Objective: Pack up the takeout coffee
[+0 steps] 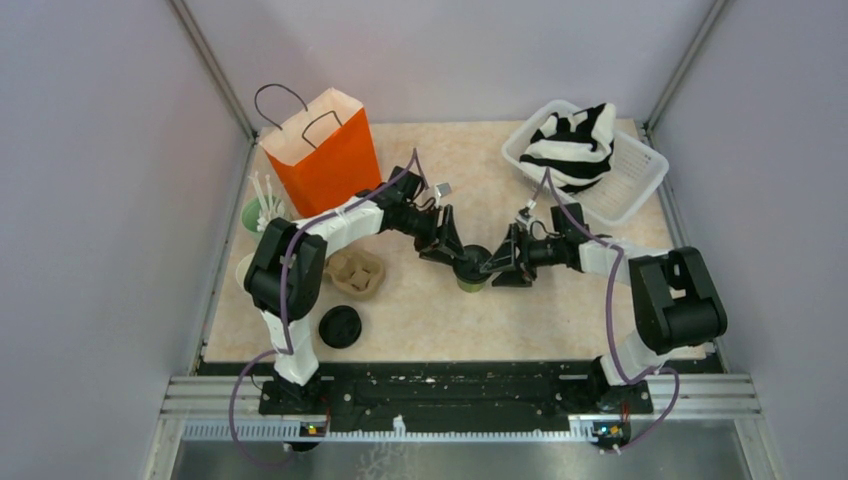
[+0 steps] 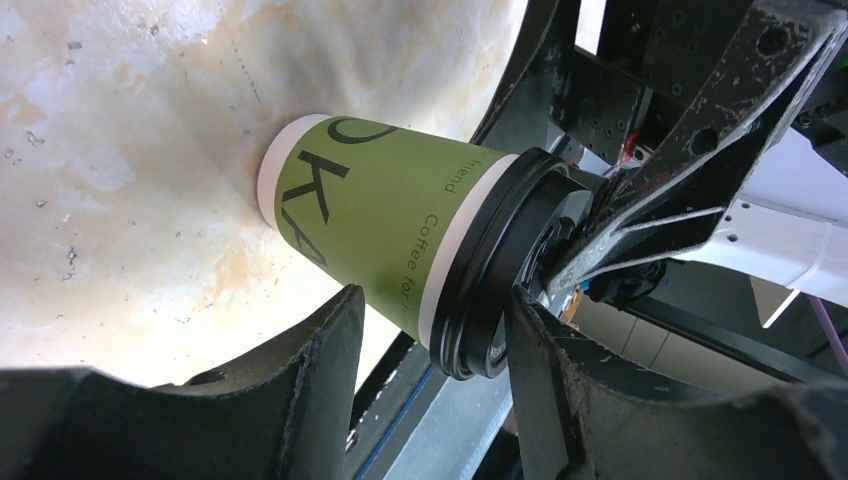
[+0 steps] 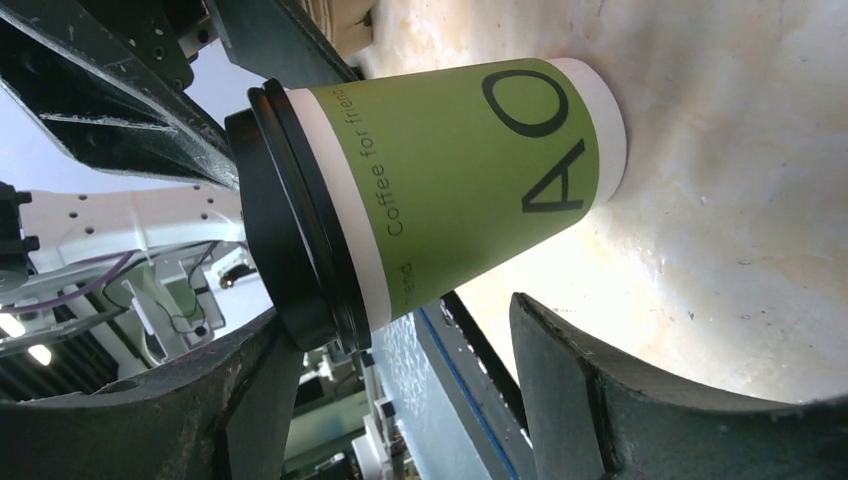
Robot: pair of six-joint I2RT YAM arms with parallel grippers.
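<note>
The coffee cup (image 1: pixel 471 268) stands upright, lid on, in the middle of the table (image 1: pixel 470 165), and both arms crowd it: the left gripper (image 2: pixel 430 305) from its 9 o'clock, the right gripper (image 3: pixel 400 325) from its 3 o'clock. Each has its jaws spread wide with the cup framed in the gap and nothing squeezed; whether a finger grazes the lid I cannot tell.

Pressing the lid down looks like the step in hand. Next call, I'd say: one gripper closes on the green wall below the lid, the other backs away, then up and over toward the orange bag (image 1: pixel 330 160) at 11 o'clock.

A cardboard cup holder (image 1: pixel 357 274) sits at the cup's 9 o'clock, a loose black lid (image 1: pixel 340 326) at 8, and a white basket (image 1: pixel 640 190) with a striped cloth (image 1: pixel 575 145) at 1. The tabletop is mottled cream, and plain lilac walls (image 1: pixel 100 200) close in on three sides.
</note>
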